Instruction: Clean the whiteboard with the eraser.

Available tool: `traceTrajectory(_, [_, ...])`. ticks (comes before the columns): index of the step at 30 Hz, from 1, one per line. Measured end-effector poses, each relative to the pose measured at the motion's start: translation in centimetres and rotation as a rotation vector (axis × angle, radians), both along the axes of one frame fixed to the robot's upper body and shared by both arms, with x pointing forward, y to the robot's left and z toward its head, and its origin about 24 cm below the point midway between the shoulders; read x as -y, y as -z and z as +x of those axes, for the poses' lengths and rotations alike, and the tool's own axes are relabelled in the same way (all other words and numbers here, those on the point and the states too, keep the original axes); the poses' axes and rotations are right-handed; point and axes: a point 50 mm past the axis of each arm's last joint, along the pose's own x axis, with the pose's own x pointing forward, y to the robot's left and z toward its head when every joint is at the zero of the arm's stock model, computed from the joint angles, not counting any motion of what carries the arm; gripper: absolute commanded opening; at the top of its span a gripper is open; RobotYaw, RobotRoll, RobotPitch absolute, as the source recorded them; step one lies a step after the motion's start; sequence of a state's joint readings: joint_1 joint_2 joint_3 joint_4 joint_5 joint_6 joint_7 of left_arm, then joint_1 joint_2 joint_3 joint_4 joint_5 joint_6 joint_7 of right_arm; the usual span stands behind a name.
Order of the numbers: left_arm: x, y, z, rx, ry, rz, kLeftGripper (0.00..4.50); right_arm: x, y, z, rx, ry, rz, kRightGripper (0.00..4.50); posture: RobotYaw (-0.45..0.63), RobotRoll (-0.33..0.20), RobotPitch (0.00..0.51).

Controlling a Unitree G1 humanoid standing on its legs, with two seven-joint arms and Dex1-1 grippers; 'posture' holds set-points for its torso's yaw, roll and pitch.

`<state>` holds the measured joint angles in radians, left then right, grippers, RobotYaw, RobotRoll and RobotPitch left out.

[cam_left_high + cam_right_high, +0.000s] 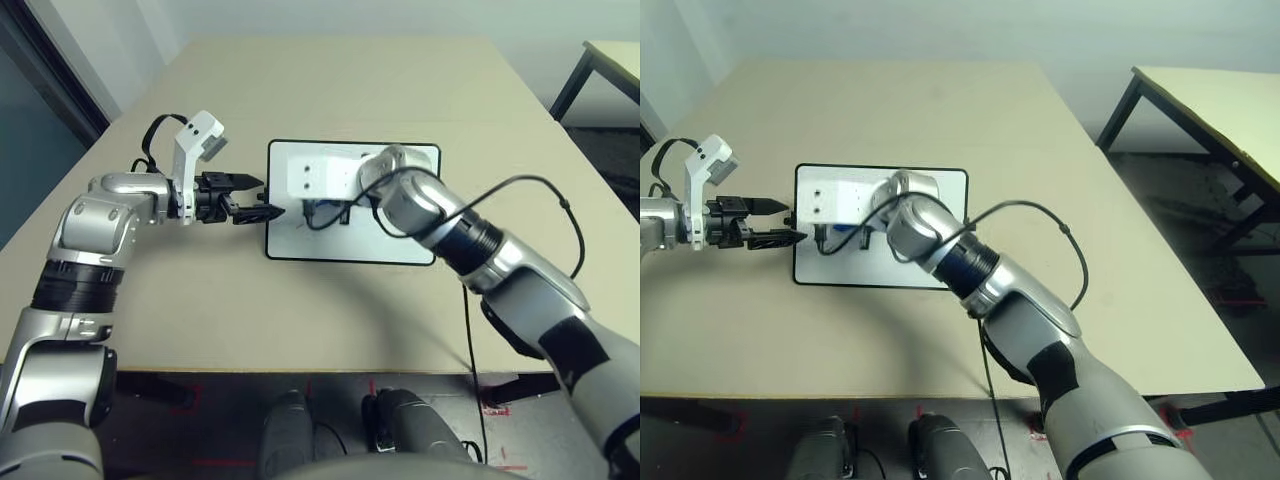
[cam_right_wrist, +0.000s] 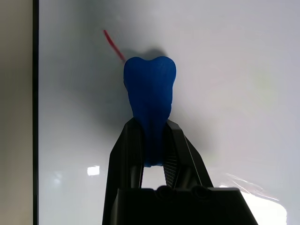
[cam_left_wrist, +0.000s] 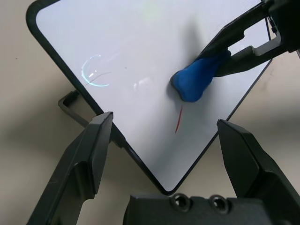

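Note:
The whiteboard (image 1: 350,242) lies flat mid-table, white with a thin black frame. My right gripper (image 2: 151,129) is shut on the blue eraser (image 2: 150,89), whose tip presses on the board beside a short red stroke (image 2: 114,45). The left wrist view has the same eraser (image 3: 194,79) with the red stroke (image 3: 179,119) just past it. My left gripper (image 1: 265,198) is open at the board's left edge, its fingers (image 3: 93,154) spread to either side of a board corner. My right forearm hides the middle of the board in the head views.
A black cable (image 1: 540,185) loops from my right arm over the table's right side. A second table (image 1: 1210,100) stands off to the right. Bare tabletop (image 1: 300,320) lies between the board and the front edge.

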<state>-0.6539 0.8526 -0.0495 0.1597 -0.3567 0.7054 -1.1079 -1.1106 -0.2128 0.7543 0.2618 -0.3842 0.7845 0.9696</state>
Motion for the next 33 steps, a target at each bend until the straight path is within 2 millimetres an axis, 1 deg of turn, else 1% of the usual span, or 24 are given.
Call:
traceTrajectory(2, [0.0,0.0,0.0,-0.002,-0.001,0.0,4.5,-0.2,-0.1,0.5,-0.002,0.015,0.0,0.56,-0.07,0.0,0.056])
traceTrajectory(3, [0.0,0.0,0.0,-0.002,-0.002,-0.001,4.5,-0.5,-0.5,0.8,0.008,0.024,0.015,0.56,-0.07,0.0,0.057])
traceTrajectory(5, [0.1,0.0,0.0,-0.001,0.001,-0.003,4.5,-0.7,-2.4,2.2,0.089,0.071,0.061,0.56,-0.07,0.0,0.058])
traceTrajectory(7, [0.0,0.0,0.0,-0.003,0.001,-0.001,4.5,-0.3,-3.2,2.8,0.116,0.1,0.08,0.56,-0.06,0.0,0.061])
traceTrajectory(8, [-0.1,0.0,-0.1,-0.005,0.0,0.001,4.5,-0.1,-3.0,2.8,0.107,0.099,0.076,0.56,-0.06,0.0,0.063])
traceTrajectory(9, [-0.2,0.0,-0.1,-0.012,-0.001,0.004,4.5,0.0,-2.2,2.5,0.079,0.087,0.067,0.56,-0.06,0.0,0.065])
traceTrajectory(11, [-0.6,0.5,-0.5,-0.044,-0.01,0.016,4.5,-0.2,-0.2,1.3,0.015,0.032,0.035,0.56,-0.06,0.0,0.068])
traceTrajectory(13, [-0.7,1.1,-0.7,-0.072,-0.009,0.021,4.5,-0.4,1.2,0.1,-0.032,-0.013,0.0,0.56,-0.07,0.0,0.071])
traceTrajectory(16, [-0.6,1.5,-1.0,-0.09,-0.003,0.025,4.5,-0.1,2.3,-0.8,-0.071,-0.037,-0.037,0.55,-0.07,0.0,0.073])
traceTrajectory(18, [-0.7,1.6,-1.0,-0.095,-0.004,0.027,4.5,-0.1,2.4,-0.9,-0.073,-0.031,-0.047,0.55,-0.07,0.0,0.074])
traceTrajectory(20, [-0.7,1.7,-1.1,-0.107,-0.002,0.031,4.5,-0.5,2.1,-0.6,-0.07,-0.024,-0.044,0.55,-0.07,0.0,0.075])
traceTrajectory(22, [-0.6,2.0,-1.2,-0.12,0.005,0.037,4.5,-1.1,1.4,-0.2,-0.043,-0.011,-0.022,0.55,-0.07,0.0,0.078])
traceTrajectory(23, [-0.6,2.2,-1.3,-0.13,0.009,0.041,4.5,-1.4,0.6,0.2,-0.013,-0.003,-0.007,0.55,-0.07,0.0,0.078])
traceTrajectory(26, [-0.5,2.6,-1.4,-0.145,0.012,0.044,4.5,-1.9,-0.6,0.5,0.034,-0.004,0.022,0.55,-0.06,0.0,0.079])
traceTrajectory(28, [-0.5,2.6,-1.5,-0.145,0.012,0.044,4.5,-2.1,-0.3,0.3,0.026,-0.016,0.017,0.55,-0.06,0.0,0.08])
traceTrajectory(30, [-0.5,2.6,-1.5,-0.148,0.012,0.044,4.5,-1.9,0.5,0.0,0.002,-0.031,-0.002,0.55,-0.06,0.0,0.08])
traceTrajectory(33, [-0.5,2.7,-1.5,-0.151,0.011,0.043,4.5,-1.9,1.0,-0.6,-0.007,-0.064,-0.025,0.55,-0.05,0.0,0.081])
